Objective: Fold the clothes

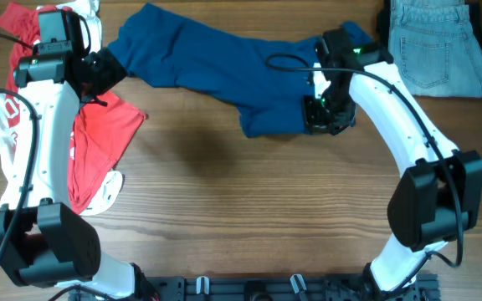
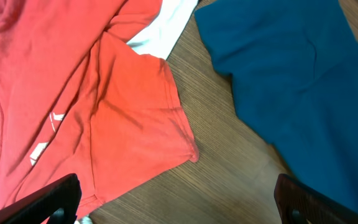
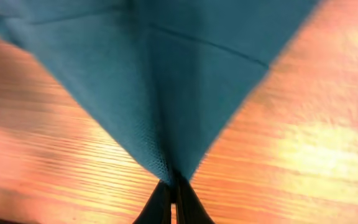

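- We see the blue garment [image 1: 216, 67] spread across the far half of the table [image 1: 224, 217]. It runs from the upper left down towards the middle right and is rumpled rather than folded.
- Its lower right corner sits in the right gripper [image 1: 325, 115]. In the right wrist view the two fingers [image 3: 159, 205] are pressed together on a point of the blue cloth. The fabric fans out wide from that pinch.
- That view is blurred, but the pinched corner is raised off the wood.
- The left gripper [image 1: 111, 68] is at the garment's upper left end. In the left wrist view its fingertips [image 2: 55, 199] stand wide apart at the bottom corners of the frame, with nothing held between them.
- Beneath that spread pincer we see bare wood, with the blue edge on one side and a red sleeve on the other.
- The red garment [image 1: 103, 138] lies loosely spread just left of the blue one. A strip of bare table separates the two in the left wrist view.
- White cloth [image 1: 7, 125] with red markings lies along the red garment's left side and touches it. We cannot tell whether the two are one piece.
- A pair of pale jeans [image 1: 438, 46] lies folded flat at the far right corner of the table, apart from the blue garment.
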